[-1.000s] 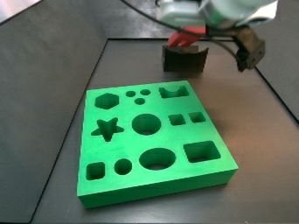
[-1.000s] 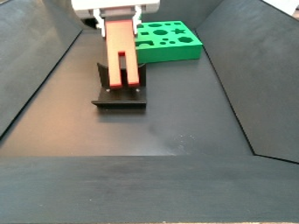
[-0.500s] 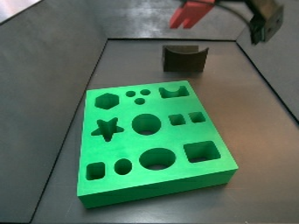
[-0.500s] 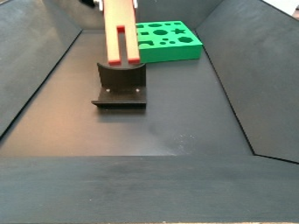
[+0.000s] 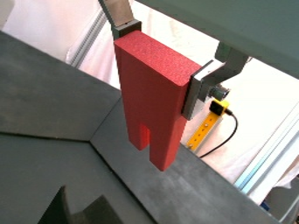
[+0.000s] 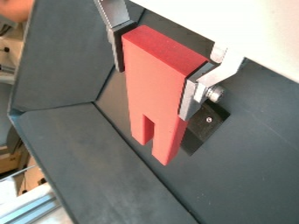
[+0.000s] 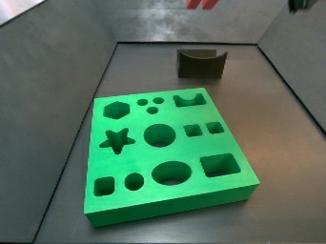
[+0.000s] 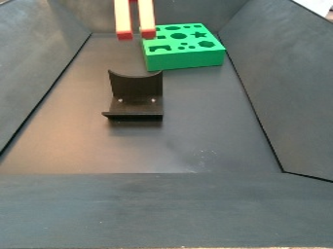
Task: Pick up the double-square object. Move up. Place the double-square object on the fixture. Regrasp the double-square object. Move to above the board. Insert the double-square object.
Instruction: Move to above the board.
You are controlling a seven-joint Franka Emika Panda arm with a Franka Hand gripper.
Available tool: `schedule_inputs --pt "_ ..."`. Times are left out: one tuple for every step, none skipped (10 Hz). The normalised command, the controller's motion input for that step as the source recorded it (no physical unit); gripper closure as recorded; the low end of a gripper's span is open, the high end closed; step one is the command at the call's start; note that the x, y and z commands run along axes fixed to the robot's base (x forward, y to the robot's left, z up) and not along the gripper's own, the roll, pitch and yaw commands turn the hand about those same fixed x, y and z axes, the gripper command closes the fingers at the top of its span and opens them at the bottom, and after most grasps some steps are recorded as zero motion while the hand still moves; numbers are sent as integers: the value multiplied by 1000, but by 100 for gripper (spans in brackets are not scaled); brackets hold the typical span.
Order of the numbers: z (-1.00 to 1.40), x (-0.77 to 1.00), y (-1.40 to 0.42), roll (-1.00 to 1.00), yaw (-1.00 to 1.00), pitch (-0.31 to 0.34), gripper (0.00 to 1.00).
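Note:
The double-square object (image 5: 152, 105) is a long red block hanging with its slotted end down, and my gripper (image 5: 163, 57) is shut on its upper end. Both wrist views show the silver fingers (image 6: 197, 87) pressed to its two narrow sides. In a side view only the tip of the double-square object (image 7: 201, 4) shows at the top edge, high above the fixture (image 7: 201, 64). In a side view its two prongs (image 8: 135, 17) hang well above the fixture (image 8: 134, 95), and the gripper is out of frame. The green board (image 7: 166, 152) lies flat nearer the front.
Dark sloping walls enclose the floor at the left, right and back in both side views. The board (image 8: 182, 46) lies beyond the fixture in a side view. A black cable (image 5: 208, 131) hangs outside the enclosure.
My gripper has risen straight up with the double-square object, from resting on the fixture to the top edge of both side views. The fixture now stands bare.

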Motion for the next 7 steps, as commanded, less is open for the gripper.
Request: schedule_inputs --pt "1000 -38 -46 -46 17 53 100" --pt "1000 -35 -45 -46 21 63 100" --pt "1000 -29 -40 -50 28 78 100" --pt "1000 -25 -39 -47 35 90 100" --pt "1000 -14 -40 -45 43 99 100" --pt "940 -4 -34 -50 53 110 100" --pt "674 6 -27 -49 69 118 100"
